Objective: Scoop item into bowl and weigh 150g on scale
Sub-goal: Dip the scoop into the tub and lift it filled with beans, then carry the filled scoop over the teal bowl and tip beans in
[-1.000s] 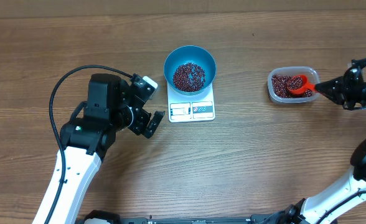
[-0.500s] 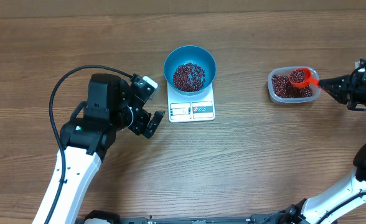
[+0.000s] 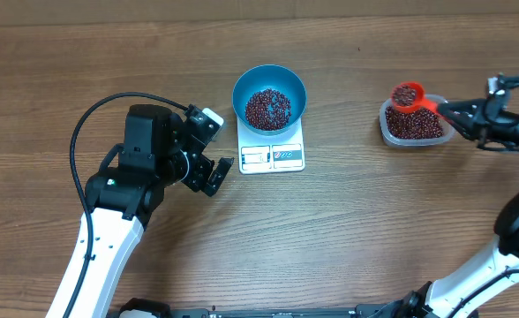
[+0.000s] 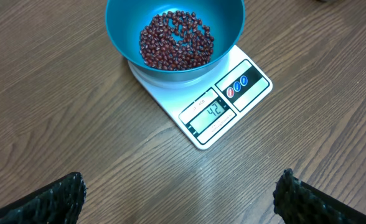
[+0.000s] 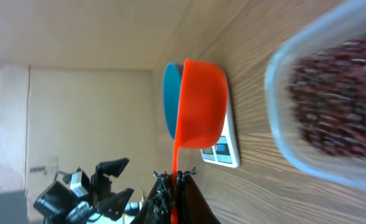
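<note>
— While that arm on the right hangs there loaded, how far along are they?

— Partway, I'd judge. Across the brown wooden desk (image 3: 374,221) the arms sit well apart. The left gripper (image 3: 219,143) is just beside the small flat white kitchen scale (image 3: 271,157), jaws wide and holding nothing. The right gripper (image 3: 454,111) has its jaws pinched tight on a handle.

— And on the scale?

— The round teal-blue plastic bowl (image 3: 240,94) stands on it. The clear rounded plastic tub (image 3: 383,124) lies far to the right, and the bright orange-red plastic scoop (image 3: 425,103) is raised over the tub's far left corner. Small dark red-brown beans (image 3: 268,108) cover the bowl's bottom, heap the scoop and fill the tub.

— So that load has yet to cross?

— Yes, and likely several more after it. The scale's display window (image 4: 215,111) shows what looks like two digits, short of the target, though I can't read them surely.

— Anything hidden?

— The right arm runs off the overhead edge. From its wrist only the scoop's underside shows, so the load is hidden there, and the tub is blurred.
</note>
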Robot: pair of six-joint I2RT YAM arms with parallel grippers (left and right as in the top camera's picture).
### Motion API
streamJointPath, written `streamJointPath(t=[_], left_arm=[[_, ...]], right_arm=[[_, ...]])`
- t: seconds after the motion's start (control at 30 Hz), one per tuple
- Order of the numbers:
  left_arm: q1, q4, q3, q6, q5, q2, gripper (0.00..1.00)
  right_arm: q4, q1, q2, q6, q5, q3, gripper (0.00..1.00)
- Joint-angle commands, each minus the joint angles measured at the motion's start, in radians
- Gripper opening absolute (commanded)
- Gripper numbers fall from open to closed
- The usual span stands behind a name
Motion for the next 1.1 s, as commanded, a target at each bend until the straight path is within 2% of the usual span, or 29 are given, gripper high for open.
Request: streamJointPath(t=[0.0,0.33,0.47,0.6,0.77,0.93,1.07], left_arm=[[0.004,0.002,0.015,-0.01,-0.007,0.007,1.0],[0.004,0.002,0.015,-0.01,-0.007,0.007,1.0],[0.004,0.002,0.015,-0.01,-0.007,0.007,1.0],[0.004,0.002,0.015,-0.01,-0.007,0.007,0.99],[0.005,0.002,0.015,-0.01,-0.007,0.007,1.0],[0.005,0.002,0.015,-0.01,-0.007,0.007,1.0],[0.004,0.002,0.015,-0.01,-0.007,0.007,1.0]], right_arm=[[-0.001,0.066,0.003,-0.031,-0.078,0.0,0.04],[-0.002,0.28,0.003,-0.021,-0.098,0.079,0.04],[0.018,0.367,0.003,0.024,-0.097,0.118,0.04],[0.11,0.45,0.003,0.135,-0.072,0.142,0.04],[0.331,0.551,0.003,0.368,0.007,0.145,0.04],[0.488,0.645,0.003,0.553,0.216,0.153,0.04],[0.505,0.714,0.003,0.581,0.413,0.187,0.04]])
